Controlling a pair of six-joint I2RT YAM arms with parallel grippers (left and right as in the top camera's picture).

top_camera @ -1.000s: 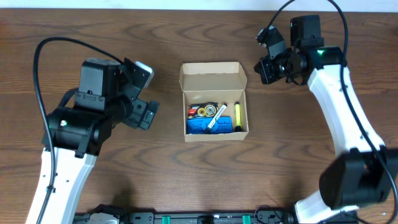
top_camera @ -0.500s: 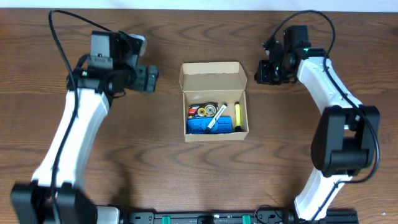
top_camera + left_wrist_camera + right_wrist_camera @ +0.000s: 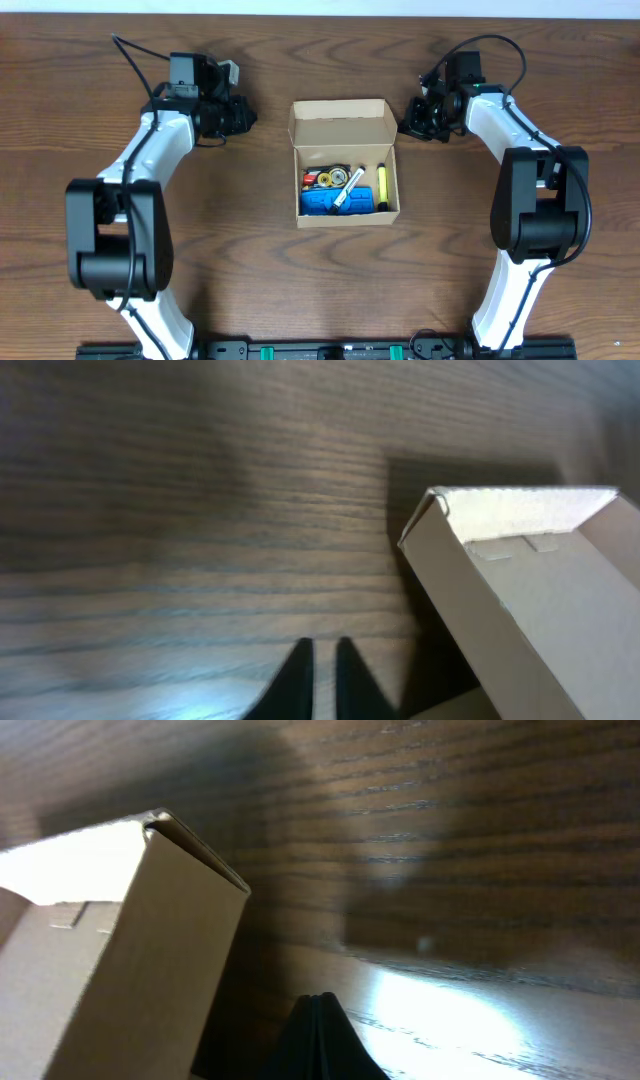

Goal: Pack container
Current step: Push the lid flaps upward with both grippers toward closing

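Observation:
The container (image 3: 347, 128), a tan cardboard box, sits mid-table with its flap lid standing open at the back. Inside lie a blue object (image 3: 330, 202), a yellow marker (image 3: 382, 186) and small red and yellow items (image 3: 325, 179). My left gripper (image 3: 245, 118) is shut and empty, just left of the lid and apart from it. In the left wrist view its fingertips (image 3: 322, 645) nearly meet above the wood, with the lid (image 3: 520, 590) to their right. My right gripper (image 3: 408, 125) is shut and empty beside the lid's right edge. Its wrist view shows its closed tips (image 3: 320, 997) next to the lid (image 3: 130, 940).
The dark wooden table (image 3: 200, 260) stretches around the box. Black cables (image 3: 130, 55) trail from both arms along the back. A black rail (image 3: 320, 350) with green clips runs along the front edge.
The left arm has swung toward the back of the table. The left gripper has shut and moved in to the lid's left side. The right gripper has edged closer to the lid's right side.

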